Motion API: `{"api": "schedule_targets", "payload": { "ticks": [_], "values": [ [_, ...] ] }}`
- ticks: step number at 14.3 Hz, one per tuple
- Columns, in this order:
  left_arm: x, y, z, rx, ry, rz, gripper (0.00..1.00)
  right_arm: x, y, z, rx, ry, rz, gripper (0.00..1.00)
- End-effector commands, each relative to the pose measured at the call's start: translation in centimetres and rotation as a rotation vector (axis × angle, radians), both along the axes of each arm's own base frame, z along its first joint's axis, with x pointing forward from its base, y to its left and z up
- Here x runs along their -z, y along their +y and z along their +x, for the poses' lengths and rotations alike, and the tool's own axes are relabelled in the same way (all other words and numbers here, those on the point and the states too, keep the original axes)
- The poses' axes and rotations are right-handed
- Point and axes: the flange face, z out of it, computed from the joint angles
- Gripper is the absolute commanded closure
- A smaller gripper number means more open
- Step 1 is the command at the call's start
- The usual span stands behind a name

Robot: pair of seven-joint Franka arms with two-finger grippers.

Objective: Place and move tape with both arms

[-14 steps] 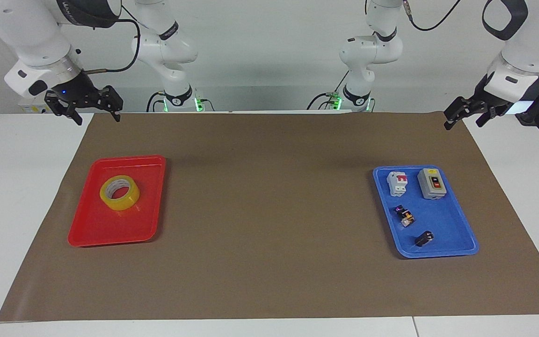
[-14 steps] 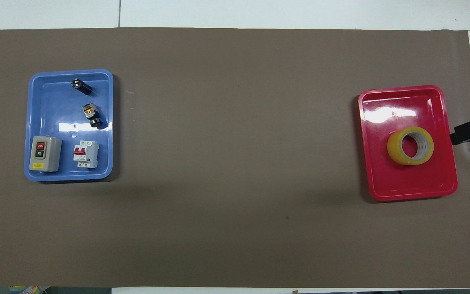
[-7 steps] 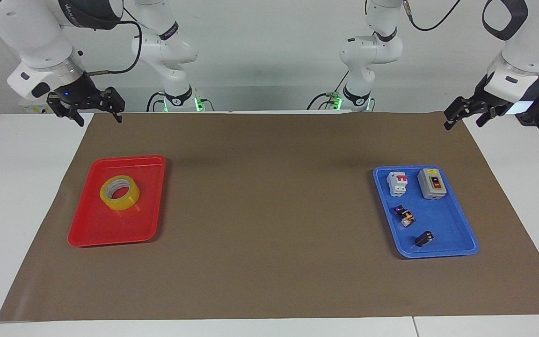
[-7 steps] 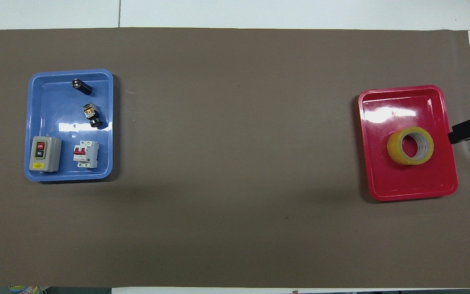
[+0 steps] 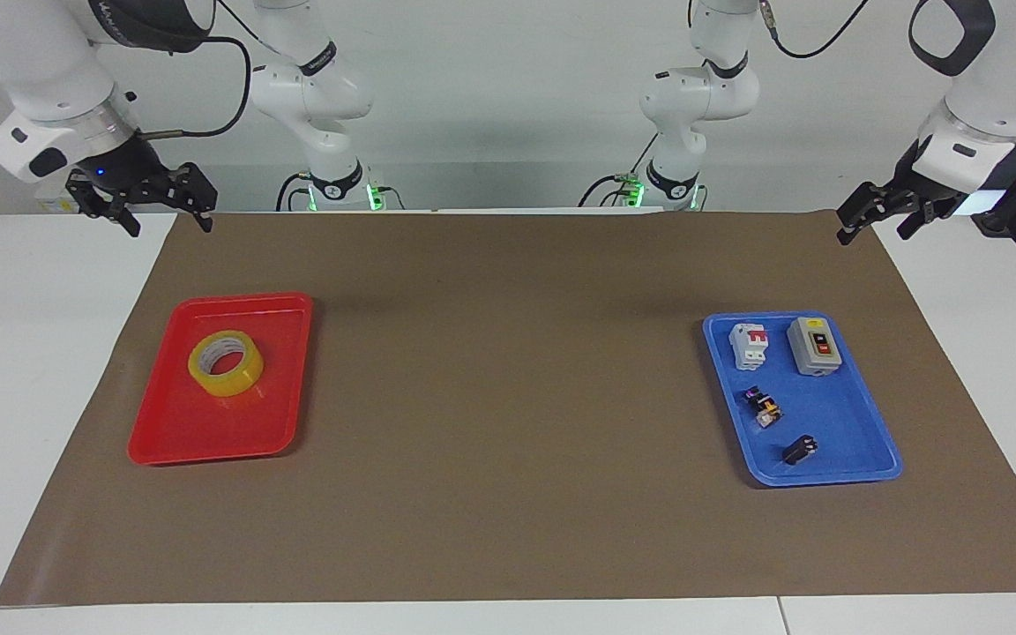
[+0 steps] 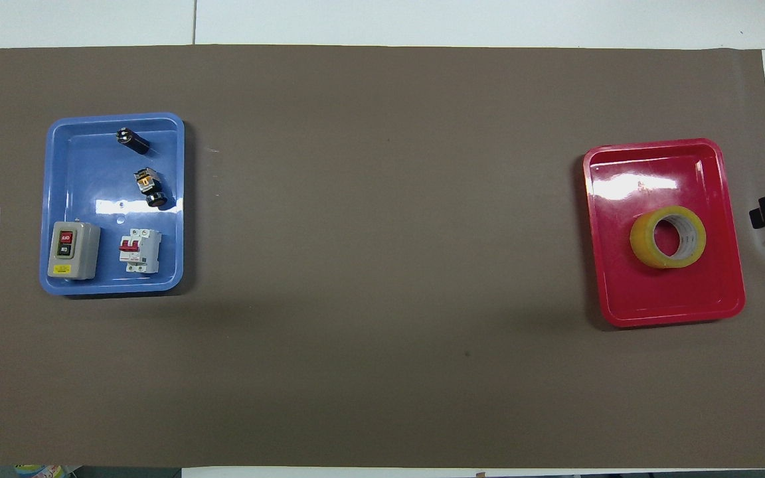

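Two trays: red tray [image 5: 164, 432] toward the right arm's end of the mat, blue tray [image 5: 861, 441] toward the left arm's end.
Tape [image 5: 226, 363]: lies flat in the red tray's half nearer the robots.
Right gripper [image 5: 166, 220]: fingers apart, raised by the middle of the mat's side edge, beside the red tray, holding nothing.
Left gripper [image 5: 871, 226]: fingers apart, raised by the middle of the mat's other side edge, beside the blue tray, holding nothing.

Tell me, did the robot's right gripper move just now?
Yes. The right gripper has drifted outward, away from the red tray, past the brown mat's edge.
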Motion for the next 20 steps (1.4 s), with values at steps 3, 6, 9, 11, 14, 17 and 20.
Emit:
{"api": "schedule_targets", "payload": {
  "ticks": [3, 6, 9, 11, 14, 17, 20],
  "values": [
    [-0.13, -0.15, -0.83, 0.012, 0.004, -0.019, 0.00, -0.30, -0.09, 0.23, 0.014, -0.020, -0.004, 0.00],
    [-0.13, -0.15, -0.83, 0.012, 0.004, -0.019, 0.00, -0.39, 0.05, 0.29, 0.013, -0.025, -0.006, 0.00],
    [-0.13, -0.15, -0.83, 0.012, 0.004, -0.019, 0.00, -0.39, -0.11, 0.27, 0.014, -0.025, -0.006, 0.00],
    [-0.13, -0.15, -0.83, 0.012, 0.004, -0.019, 0.00, -0.40, -0.16, 0.26, 0.014, -0.024, -0.011, 0.00],
    [-0.13, -0.15, -0.83, 0.012, 0.004, -0.019, 0.00, -0.27, -0.25, 0.36, 0.012, -0.030, -0.011, 0.00],
    [-0.13, -0.15, -0.83, 0.012, 0.004, -0.019, 0.00, -0.19, -0.18, 0.45, 0.011, -0.035, -0.012, 0.00],
    [-0.13, -0.15, -0.83, 0.012, 0.004, -0.019, 0.00, -0.19, -0.18, 0.45, 0.009, -0.035, -0.011, 0.00]
  ]
}}
